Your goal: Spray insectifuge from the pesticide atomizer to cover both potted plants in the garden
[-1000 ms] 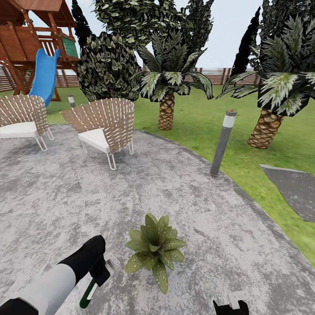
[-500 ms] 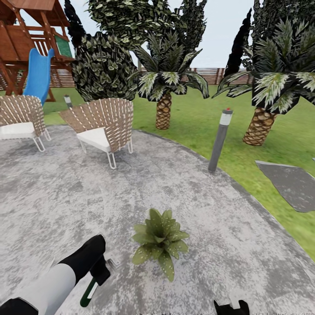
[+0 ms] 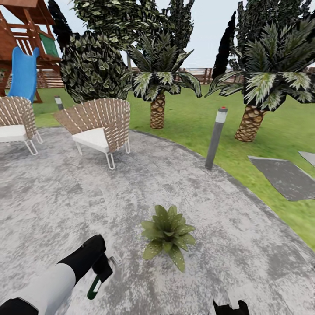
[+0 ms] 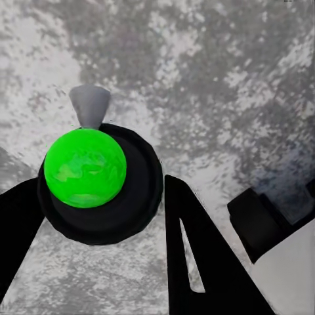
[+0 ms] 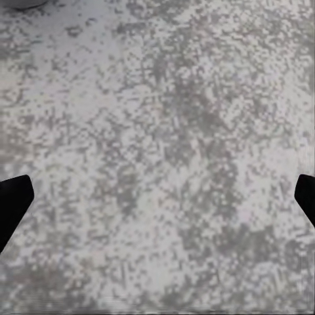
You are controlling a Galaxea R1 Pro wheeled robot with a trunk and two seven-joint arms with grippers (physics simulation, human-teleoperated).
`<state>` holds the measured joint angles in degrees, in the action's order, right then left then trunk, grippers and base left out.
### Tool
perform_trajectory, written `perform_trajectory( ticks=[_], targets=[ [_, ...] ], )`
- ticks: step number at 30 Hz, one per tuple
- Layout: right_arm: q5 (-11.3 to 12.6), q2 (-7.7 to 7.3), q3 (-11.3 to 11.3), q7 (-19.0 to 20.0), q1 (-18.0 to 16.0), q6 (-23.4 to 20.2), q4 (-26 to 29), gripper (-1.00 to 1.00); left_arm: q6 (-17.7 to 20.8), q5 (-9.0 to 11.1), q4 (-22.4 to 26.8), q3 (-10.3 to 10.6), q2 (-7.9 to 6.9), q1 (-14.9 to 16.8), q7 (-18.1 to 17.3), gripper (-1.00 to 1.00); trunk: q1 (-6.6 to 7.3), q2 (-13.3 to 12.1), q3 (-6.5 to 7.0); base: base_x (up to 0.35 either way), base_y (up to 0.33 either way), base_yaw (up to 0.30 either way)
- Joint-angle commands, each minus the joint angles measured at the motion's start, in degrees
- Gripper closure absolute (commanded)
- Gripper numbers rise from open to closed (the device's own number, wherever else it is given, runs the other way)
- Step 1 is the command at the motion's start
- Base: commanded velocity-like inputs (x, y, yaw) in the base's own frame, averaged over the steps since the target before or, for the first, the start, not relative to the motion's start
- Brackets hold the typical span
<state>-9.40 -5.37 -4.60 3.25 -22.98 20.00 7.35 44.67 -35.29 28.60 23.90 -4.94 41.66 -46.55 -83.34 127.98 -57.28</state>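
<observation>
left gripper (image 3: 101, 273) clamped on pesticide atomizer (image 3: 94, 288), low over stone patio (image 3: 52, 205) | potted plant (image 3: 169, 234) just beside, toward right, leaves pale-specked | right gripper (image 3: 230, 306) at frame bottom, fingertips (image 5: 12, 203) spread wide, holding nothing

The stone patio (image 3: 183, 183) is seen from head height, looking forward and down, with lawn (image 3: 188, 118) and fence (image 3: 205, 75) far beyond. From the left wrist, the paving is viewed straight down at close range past a spray bottle (image 4: 88, 170) held in the left pincer (image 4: 98, 216). From the right wrist, the same grey paving is seen closely.
</observation>
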Motion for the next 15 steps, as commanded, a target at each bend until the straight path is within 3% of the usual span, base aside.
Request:
perform_trajectory(
  ticks=[1,7,11,15],
  targets=[
    [-0.4,0.0,-0.5,0.3,0.0,0.2,-0.1,-1.0,-0.4,-0.6,0.2,-0.1,-0.06,0.0,-0.6,1.0,0.01,0.0,-0.05,-0.022,0.201,-0.298],
    [-0.4,0.0,-0.5,0.2,0.0,0.2,-0.1,-1.0,-1.1,-0.6,0.7,-3.4,-0.04,0.0,-0.7,1.0,0.01,0.0,-0.05,-0.005,0.044,-0.3],
    [-0.4,0.0,-0.5,0.2,0.0,0.2,-0.1,-1.0,-1.1,-0.7,0.8,-3.6,-0.06,0.0,-0.8,1.0,0.01,0.0,-0.05,-0.002,0.003,-0.3],
    [-0.4,0.0,-0.5,0.2,0.0,0.2,-0.1,-1.0,-1.2,-0.7,0.8,-3.7,0.01,0.0,-0.8,1.0,0.01,0.0,-0.05,-0.126,0.186,-0.224]
  ],
)
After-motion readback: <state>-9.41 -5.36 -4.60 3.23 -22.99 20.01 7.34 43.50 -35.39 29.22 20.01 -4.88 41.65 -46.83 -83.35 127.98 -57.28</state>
